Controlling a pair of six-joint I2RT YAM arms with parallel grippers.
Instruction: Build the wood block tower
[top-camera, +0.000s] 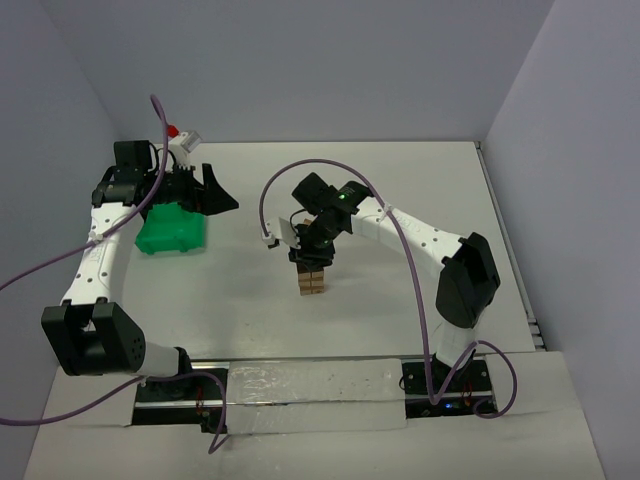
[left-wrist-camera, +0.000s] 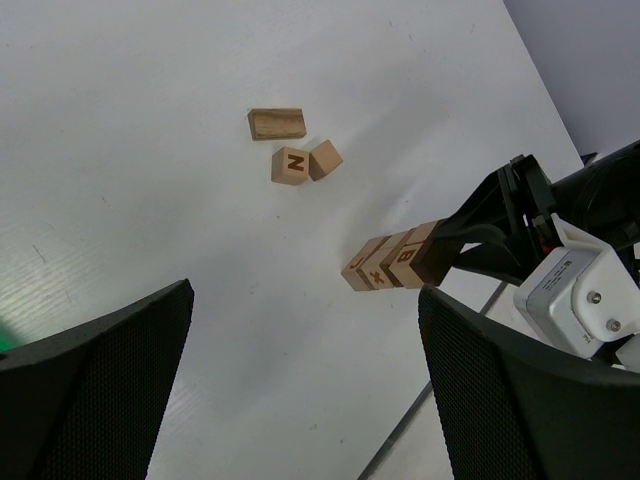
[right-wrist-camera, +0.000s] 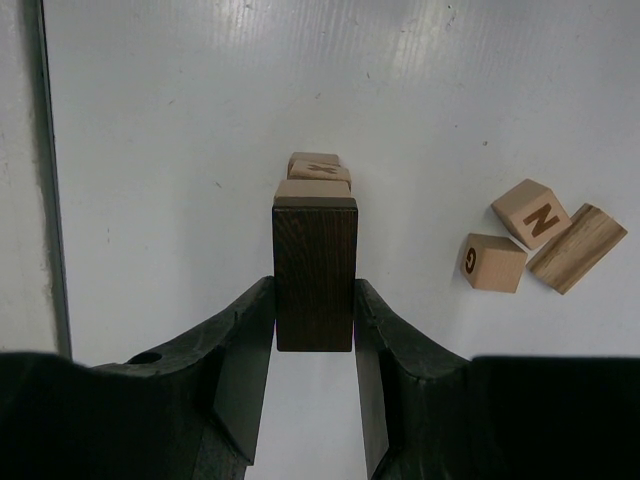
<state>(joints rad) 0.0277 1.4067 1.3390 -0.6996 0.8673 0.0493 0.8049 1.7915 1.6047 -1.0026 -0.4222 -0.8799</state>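
The right gripper (right-wrist-camera: 315, 292) is closed narrow on a dark brown block (right-wrist-camera: 315, 262), one finger pressed to each side. It holds the block flat and in line with the tower (right-wrist-camera: 316, 178), whose light-tan blocks show just beyond it at the centre of the right wrist view. Gripping the side faces probably leaves the underside free to seat on the stack. The block hides the joint, so I cannot tell whether it already rests on the tower, and in the overhead view the gripper covers the tower's top. The left gripper (left-wrist-camera: 305, 295) stands wide and empty near the green bin (top-camera: 170, 232) at the left of the overhead view, likely parked clear of the work. At the right of the right wrist view an N cube (right-wrist-camera: 530, 215), a G cube (right-wrist-camera: 493, 262) and a plank (right-wrist-camera: 578, 247) lie loose and close together. The letters on the tower's blocks are too foreshortened to read with confidence.
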